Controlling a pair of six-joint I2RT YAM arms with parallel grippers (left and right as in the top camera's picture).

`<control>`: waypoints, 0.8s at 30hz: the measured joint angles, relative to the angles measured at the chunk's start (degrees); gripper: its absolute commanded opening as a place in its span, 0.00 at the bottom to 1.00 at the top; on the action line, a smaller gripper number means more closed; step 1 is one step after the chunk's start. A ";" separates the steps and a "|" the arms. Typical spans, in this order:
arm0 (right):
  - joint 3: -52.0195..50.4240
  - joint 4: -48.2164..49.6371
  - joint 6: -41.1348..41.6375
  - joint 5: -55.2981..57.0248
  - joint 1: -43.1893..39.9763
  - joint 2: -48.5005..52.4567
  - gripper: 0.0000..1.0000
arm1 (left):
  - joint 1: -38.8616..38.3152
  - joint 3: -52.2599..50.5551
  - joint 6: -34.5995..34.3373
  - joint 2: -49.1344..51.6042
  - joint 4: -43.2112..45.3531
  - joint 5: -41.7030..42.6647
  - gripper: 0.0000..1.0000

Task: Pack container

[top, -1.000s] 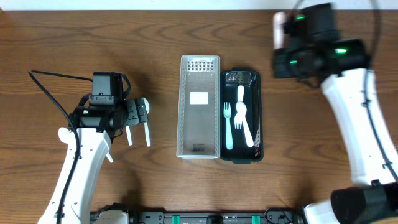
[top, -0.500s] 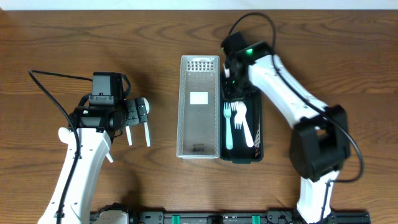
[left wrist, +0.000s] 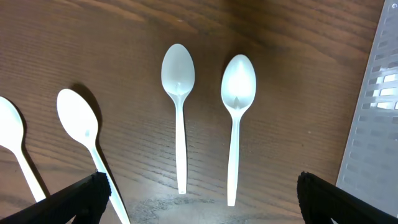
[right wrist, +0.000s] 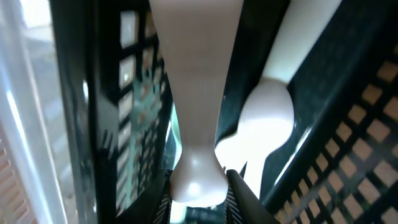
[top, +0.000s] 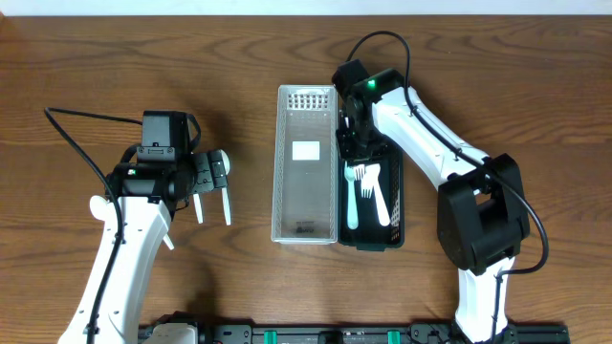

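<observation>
A black mesh basket [top: 396,182] holds a mint-green fork, a white fork and a white spoon. My right gripper [top: 356,143] is low inside the basket's far end. In the right wrist view it [right wrist: 199,190] is shut on the head end of a white utensil [right wrist: 193,74], whose handle runs out of frame. Another white handle [right wrist: 267,115] lies beside it. Several white spoons [left wrist: 179,112] lie on the table at the left, also in the overhead view [top: 227,203]. My left gripper [left wrist: 199,199] is open above them, touching none.
A clear plastic bin [top: 282,162] with a white label stands left of the black basket, touching it. Its edge shows in the left wrist view [left wrist: 376,124]. A black cable runs from the left arm across the table.
My right arm swung from the far right corner to the black basket and came down into its far end. The forks in the basket have not shifted. My left arm has not moved.
</observation>
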 measured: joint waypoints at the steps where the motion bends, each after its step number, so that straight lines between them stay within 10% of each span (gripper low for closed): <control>1: 0.00 -0.42 0.00 0.00 0.04 0.00 0.14 | 0.00 0.00 0.00 -0.02 0.00 0.00 0.98; 6: 0.00 -1.66 0.50 0.00 0.07 0.02 0.47 | 0.00 0.00 0.00 -0.02 0.00 0.00 0.98; 17: 0.24 -1.57 0.15 2.25 0.04 -0.72 0.50 | 0.00 0.00 0.00 -0.31 -0.02 0.00 0.98; 24: 10.32 -1.20 -2.84 6.97 -2.10 -9.38 0.77 | 0.00 1.70 0.00 -4.28 -4.70 0.00 0.98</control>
